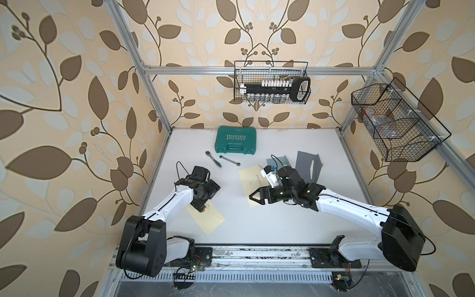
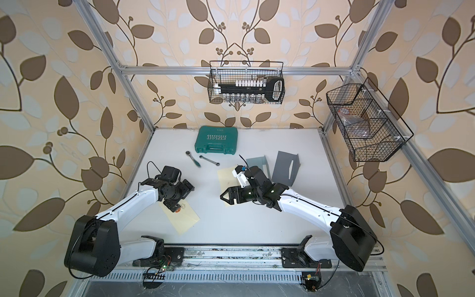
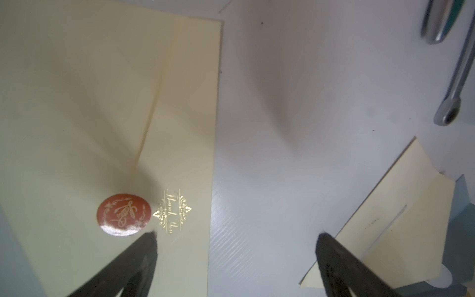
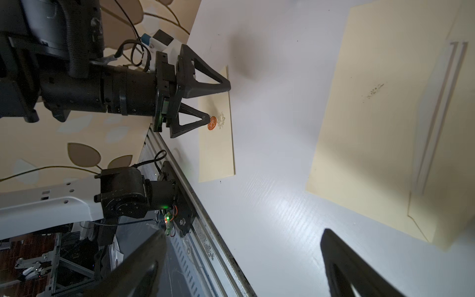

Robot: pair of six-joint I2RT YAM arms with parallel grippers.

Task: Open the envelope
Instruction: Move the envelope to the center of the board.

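Both top views are showing the envelope (image 1: 208, 221) (image 2: 183, 219) on the counter (image 1: 257, 231), under the left jaws. In the left wrist view those jaws are hanging spread, empty, one tip beside the red seal (image 3: 120, 214), which is unbroken. In the right wrist view the right jaws are gaping, empty. I'd judge opening is barely beginning — next, a tip needs slipping under the flap (image 3: 185, 115).

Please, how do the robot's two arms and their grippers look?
The left arm and right arm have white shells, bulky black joints and thin black cables. The left gripper and right gripper are black, with hollow triangular fingers.
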